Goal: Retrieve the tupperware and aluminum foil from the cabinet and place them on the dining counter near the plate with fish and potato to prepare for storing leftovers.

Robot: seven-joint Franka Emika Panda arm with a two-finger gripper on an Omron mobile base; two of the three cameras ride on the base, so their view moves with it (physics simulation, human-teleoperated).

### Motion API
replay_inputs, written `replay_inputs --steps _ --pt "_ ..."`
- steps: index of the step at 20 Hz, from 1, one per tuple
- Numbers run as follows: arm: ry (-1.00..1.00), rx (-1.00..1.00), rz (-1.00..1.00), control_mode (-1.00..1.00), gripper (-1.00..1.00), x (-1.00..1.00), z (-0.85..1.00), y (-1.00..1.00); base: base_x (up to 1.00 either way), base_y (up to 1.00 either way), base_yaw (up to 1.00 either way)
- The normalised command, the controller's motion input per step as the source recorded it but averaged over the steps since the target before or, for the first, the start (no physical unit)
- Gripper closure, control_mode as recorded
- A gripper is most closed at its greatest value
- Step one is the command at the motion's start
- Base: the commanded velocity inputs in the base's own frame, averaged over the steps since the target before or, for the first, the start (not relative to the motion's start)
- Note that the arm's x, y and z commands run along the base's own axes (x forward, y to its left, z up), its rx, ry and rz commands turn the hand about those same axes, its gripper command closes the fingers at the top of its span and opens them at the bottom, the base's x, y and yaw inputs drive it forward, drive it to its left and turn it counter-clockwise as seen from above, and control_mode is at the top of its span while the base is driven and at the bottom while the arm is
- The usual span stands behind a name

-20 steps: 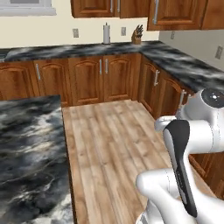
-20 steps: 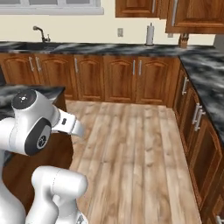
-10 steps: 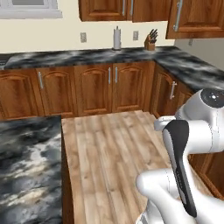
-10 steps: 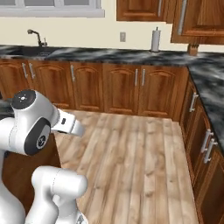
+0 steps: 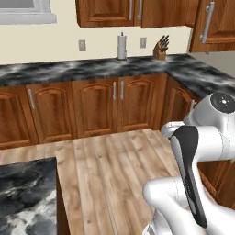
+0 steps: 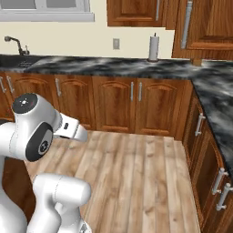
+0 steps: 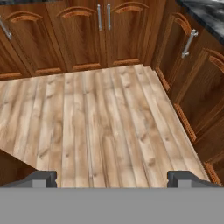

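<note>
Pincer [image 7: 112, 177] spread wide, nothing between the two dark tips [image 7: 43, 178], aimed down at bare plank floor [image 7: 100, 127] with arched base doors [image 7: 83, 35] beyond and more doors running down the right side. No grip on anything, no contact with anything. Arm [image 5: 202, 151] folded close over the base, elbow high, hand tucked low in front; seen from the other side too [image 6: 34, 132]. Outward from there: open wood floor, then a marbled wall table [image 5: 92, 69] wrapping the corner, carrying a paper-towel roll [image 5: 121, 46] and a knife block [image 5: 160, 48], a faucet [image 6: 16, 43] far to the left. Above the wall table, reddish wall cabinet [image 6: 200, 25] with a long silver bar handle [image 6: 185, 22], door standing open, well apart from the hand; further closed upper doors [image 5: 133, 11] beside it. A corner of the marbled island table [image 5: 25, 193] at the lower left of the left base view, bare where visible. Tupperware, foil and plate nowhere to be made out; presumably the first two sit inside the open cabinet, though that cannot be confirmed. Judged from this, task barely begun: nothing fetched, nothing set down, cabinet already open. Left to do: close in on the cabinet, lift out both items, carry each across to the island beside the plate.
</note>
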Motion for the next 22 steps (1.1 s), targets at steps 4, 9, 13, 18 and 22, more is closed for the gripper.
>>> replay_inputs --steps 4,9,13,18,22 --pt "0.0 0.0 0.0 1.0 -1.0 0.0 0.0 0.0 1.0 0.01 -0.31" --pt "0.0 0.0 0.0 1.0 -1.0 0.0 0.0 0.0 1.0 0.11 -0.43" --pt "0.0 0.0 0.0 1.0 -1.0 0.0 0.0 0.0 1.0 0.32 -0.45" --pt "0.0 0.0 0.0 1.0 -1.0 0.0 0.0 0.0 1.0 0.49 -0.48" --pt "0.0 0.0 0.0 1.0 -1.0 0.0 0.0 0.0 1.0 0.57 -0.53"
